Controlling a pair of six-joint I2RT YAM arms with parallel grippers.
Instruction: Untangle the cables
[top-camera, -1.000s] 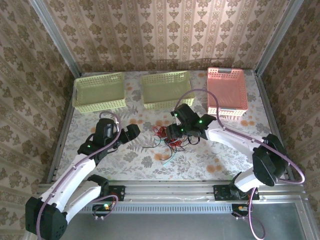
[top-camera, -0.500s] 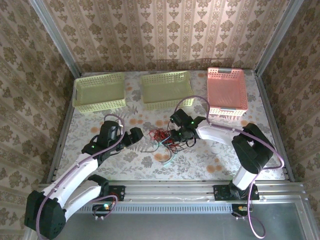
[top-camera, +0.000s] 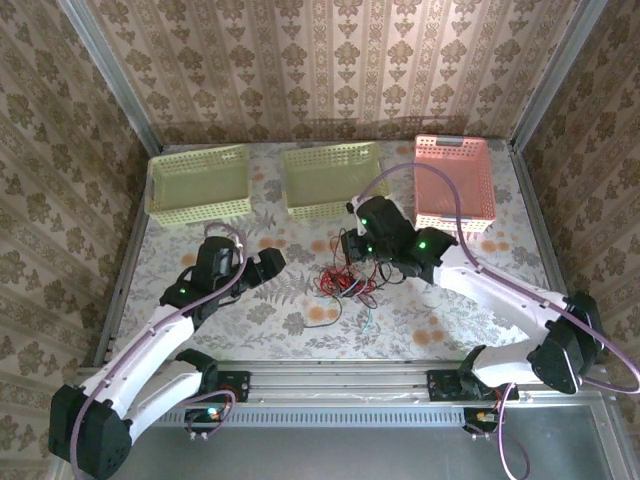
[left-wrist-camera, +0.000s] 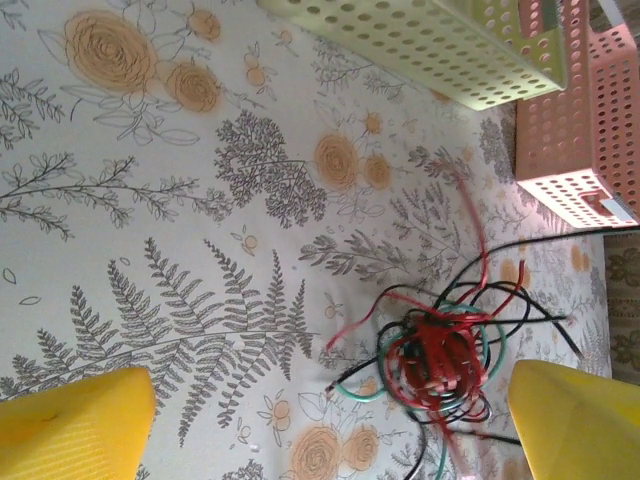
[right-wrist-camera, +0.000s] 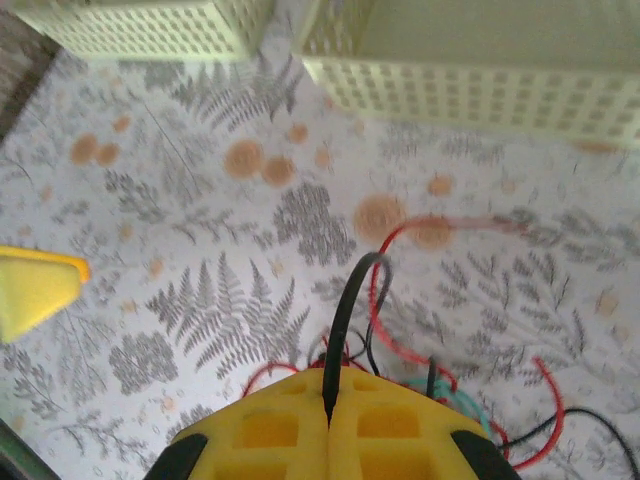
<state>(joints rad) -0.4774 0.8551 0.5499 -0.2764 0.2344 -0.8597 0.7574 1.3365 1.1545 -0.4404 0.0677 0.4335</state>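
change: right gripper (right-wrist-camera: 328, 395) has gone from part-spread over the heap to pressed together, pinching a black cable (right-wrist-camera: 345, 300) | cables (top-camera: 345, 283): red-black knot mid-table (top-camera: 250, 320), tugged sideways, teal strand (top-camera: 368, 318) now trailing nearward | left gripper (top-camera: 265, 264): stays spread wide beside the knot, not touching | meaning: first strand is gripped, but I judge the knot not yet apart
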